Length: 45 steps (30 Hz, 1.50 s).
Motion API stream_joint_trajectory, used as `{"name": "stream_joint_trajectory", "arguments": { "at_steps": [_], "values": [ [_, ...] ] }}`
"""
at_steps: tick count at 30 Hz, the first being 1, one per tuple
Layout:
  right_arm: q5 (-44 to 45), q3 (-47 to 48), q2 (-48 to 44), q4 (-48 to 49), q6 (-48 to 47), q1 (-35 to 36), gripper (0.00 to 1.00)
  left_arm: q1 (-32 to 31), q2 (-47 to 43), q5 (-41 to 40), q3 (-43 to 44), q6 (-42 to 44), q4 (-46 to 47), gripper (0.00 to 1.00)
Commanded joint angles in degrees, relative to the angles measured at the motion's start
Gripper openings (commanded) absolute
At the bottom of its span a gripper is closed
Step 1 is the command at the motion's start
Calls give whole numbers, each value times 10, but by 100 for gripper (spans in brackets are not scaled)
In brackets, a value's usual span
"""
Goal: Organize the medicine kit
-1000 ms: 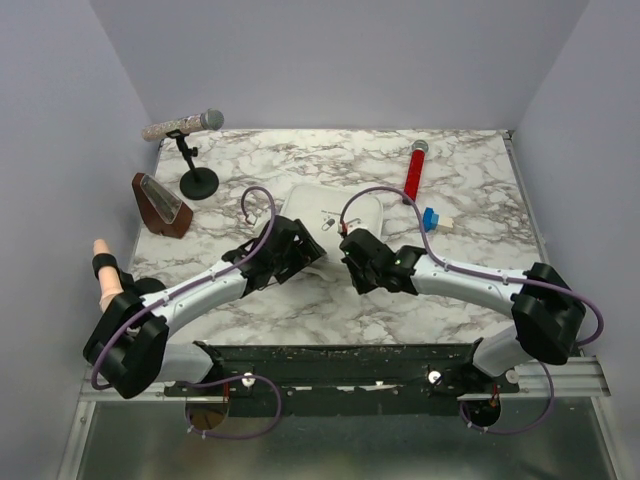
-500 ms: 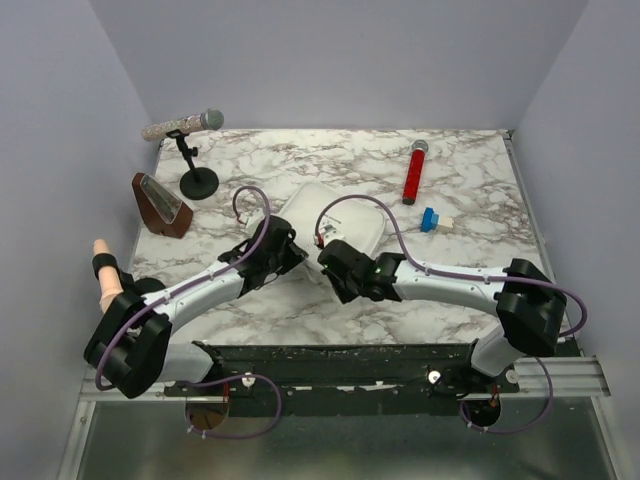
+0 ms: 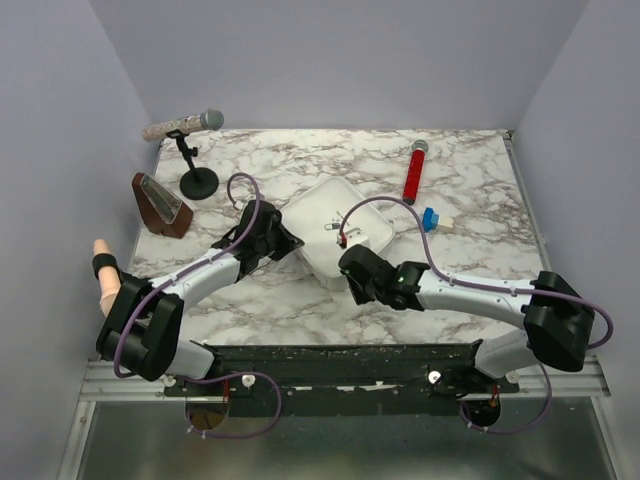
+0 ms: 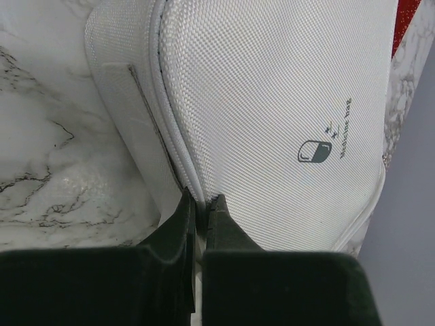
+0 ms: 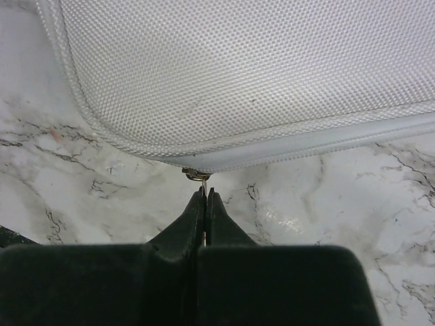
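The medicine kit (image 3: 345,222) is a white woven-fabric zip case with a small pill mark on its lid, lying mid-table. It fills the left wrist view (image 4: 272,102) and the top of the right wrist view (image 5: 238,68). My left gripper (image 3: 290,243) is at its left side, shut on the piped seam edge (image 4: 202,204). My right gripper (image 3: 347,266) sits at the near edge, shut (image 5: 205,195) on the metal zipper pull (image 5: 197,174).
A red cylinder (image 3: 414,172) and a small blue block (image 3: 430,219) lie to the right of the kit. At the back left are a microphone on a stand (image 3: 185,125) and a brown wedge (image 3: 160,205). A beige peg (image 3: 105,275) stands at the left edge.
My left gripper went from open to shut on the kit's edge while reaching forward. The kit turned and shifted on the table. My right gripper stayed shut and ended about where it was at the kit's near edge.
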Motion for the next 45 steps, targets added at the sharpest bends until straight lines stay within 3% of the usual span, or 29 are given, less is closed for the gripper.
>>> {"name": "stream_joint_trajectory", "arguments": {
  "at_steps": [1,9,20,25,34,37,41,45],
  "values": [
    [20,-32,-12,-75,25,-25,1,46,29,-97,-10,90,-89,0],
    [-65,-42,-36,-40,39,-180,1,58,25,-96,9,145,-107,0],
    [-86,9,13,-19,21,-302,1,62,48,-107,57,231,-152,0],
    [-60,35,55,-11,20,-321,1,62,65,-117,70,251,-168,0],
    [100,39,70,60,-9,-324,1,56,83,-165,79,275,-180,0],
    [88,28,49,104,-36,-332,1,52,85,-179,87,289,-186,0],
    [-2,27,29,119,-74,-332,1,52,104,-198,124,310,-213,0],
    [-18,5,17,114,-64,-332,1,53,104,-184,147,305,-218,17]
  ]
}}
